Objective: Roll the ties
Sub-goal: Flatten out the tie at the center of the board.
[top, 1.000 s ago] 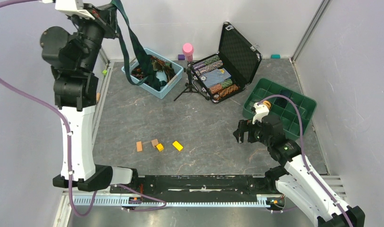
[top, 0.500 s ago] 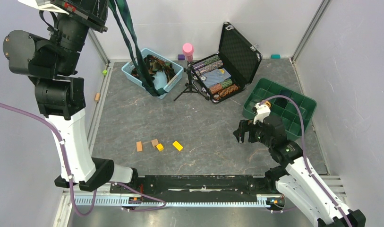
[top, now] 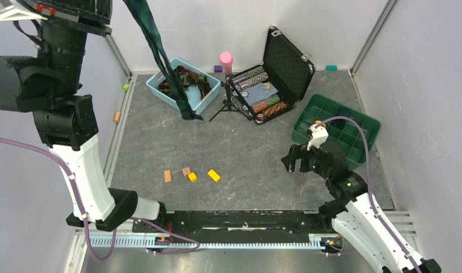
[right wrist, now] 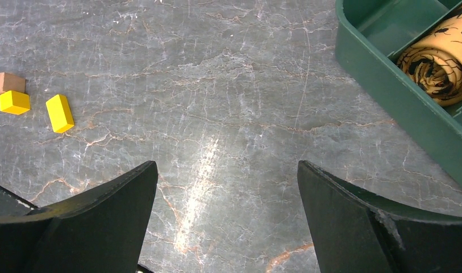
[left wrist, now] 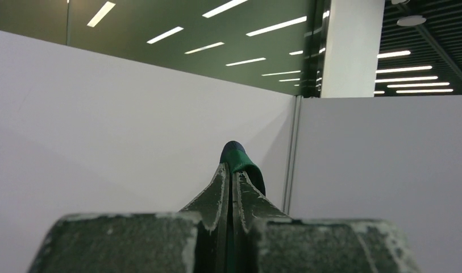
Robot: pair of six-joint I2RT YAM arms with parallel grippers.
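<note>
High above and to the left of the blue basket point(top: 212, 91), the left gripper point(left wrist: 233, 172) is seen with its jaws pressed together on a fold of the dark green-and-navy plaid tie point(top: 159, 54). The tie hangs from that pinch as a doubled strip, and its lower end lies at the basket's near rim; whether it touches the floor point(top: 245, 148) cannot be told. More ties point(top: 186, 79) are heaped inside the basket. The step in hand is judged to be the drawing of one tie out of the heap, before any rolling. Well to the right of the basket and nearer the arm bases, the right gripper point(right wrist: 227, 170) is held low over the floor, jaws spread wide with nothing between them. Further right of the basket, a rolled orange patterned tie point(right wrist: 438, 57) is lodged in a compartment of the green tray point(right wrist: 387, 79). Next, the hanging tie would need to be carried clear of the basket and laid flat and straight on the floor, so that one end can be taken by the free gripper and rolled.
</note>
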